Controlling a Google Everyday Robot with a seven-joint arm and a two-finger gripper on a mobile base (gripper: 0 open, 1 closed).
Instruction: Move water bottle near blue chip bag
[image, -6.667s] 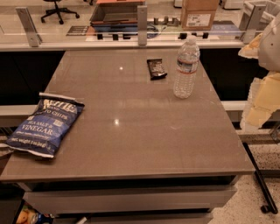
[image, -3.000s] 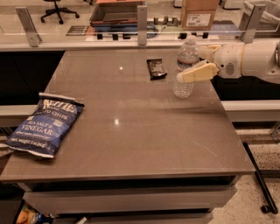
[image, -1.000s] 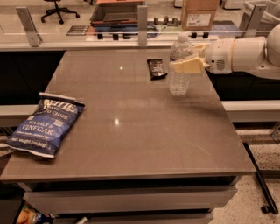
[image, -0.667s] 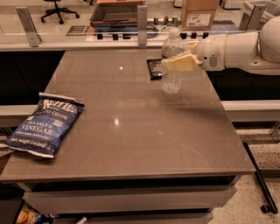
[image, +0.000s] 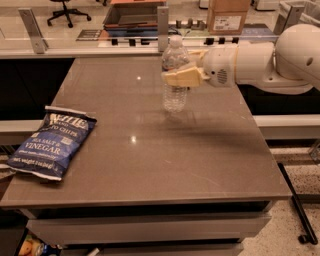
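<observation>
One clear water bottle (image: 175, 96) in hand (image: 176, 76)

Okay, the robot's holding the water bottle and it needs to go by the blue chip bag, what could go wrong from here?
The hand grips the water bottle around its middle, so the tall bottle could tilt or slip in transit. The blue chip bag lies at the left edge of the table; a careless set-down might push it off.

Clear ribbed bottle (image: 174, 96) with a white cap was upright, gripper (image: 172, 76) clamped round its middle, over the table's (image: 200, 150) far side. Dark blue crinkly bag (image: 52, 142) lay flat at the front-left edge, well apart.
</observation>
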